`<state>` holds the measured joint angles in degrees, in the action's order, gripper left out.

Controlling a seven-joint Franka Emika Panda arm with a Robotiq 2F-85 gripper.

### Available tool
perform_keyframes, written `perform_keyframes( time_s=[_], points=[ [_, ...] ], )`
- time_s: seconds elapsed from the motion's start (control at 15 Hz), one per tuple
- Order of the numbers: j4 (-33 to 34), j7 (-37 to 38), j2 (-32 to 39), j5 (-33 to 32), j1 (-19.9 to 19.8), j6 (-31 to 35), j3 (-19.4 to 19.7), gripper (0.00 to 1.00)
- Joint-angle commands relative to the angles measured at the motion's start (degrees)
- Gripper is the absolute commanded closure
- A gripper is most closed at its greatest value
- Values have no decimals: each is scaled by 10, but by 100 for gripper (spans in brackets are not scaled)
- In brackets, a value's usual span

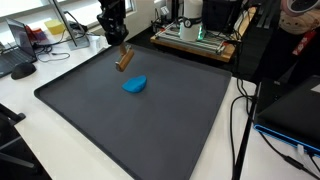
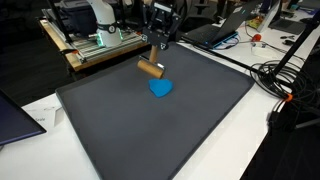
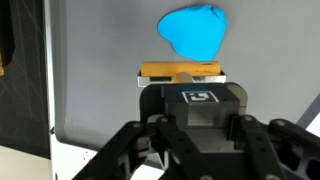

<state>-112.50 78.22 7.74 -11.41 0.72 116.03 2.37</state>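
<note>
Where I looked for writing, only one label showed: a square black-and-white marker (image 3: pixel 200 97) on the gripper (image 3: pixel 180 82) body in the wrist view, with no legible text or brand. Gripper was clamped on a wooden roller (image 3: pixel 180 71). In both exterior views the wooden roller (image 1: pixel 124 59) (image 2: pixel 151 68) hung tilted from the jaws and looked clear of the dark mat (image 1: pixel 150 130). A blue lump (image 1: pixel 134 86) lay on the mat, near the roller. Only the exterior views showed the gap down to the mat. Wrist view gave just one strip of the roller, the rest cut off by the gripper housing, fingertips hidden. Blue lump's material looked like soft modelling clay. Bench gear (image 2: pixel 100 40) behind the mat had nothing readable.
</note>
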Motion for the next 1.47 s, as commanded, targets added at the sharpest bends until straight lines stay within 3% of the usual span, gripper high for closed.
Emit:
perform_keyframes(
  time_s=[0.0,0.67,1.0,1.4],
  points=[
    [18,-12,-1,10,-1,-12,2,78],
    [36,-21,2,14,4,-17,-4,78],
    [46,-96,8,58,-1,-16,-9,78],
    [110,-185,50,83,-4,-44,-4,78]
  ],
)
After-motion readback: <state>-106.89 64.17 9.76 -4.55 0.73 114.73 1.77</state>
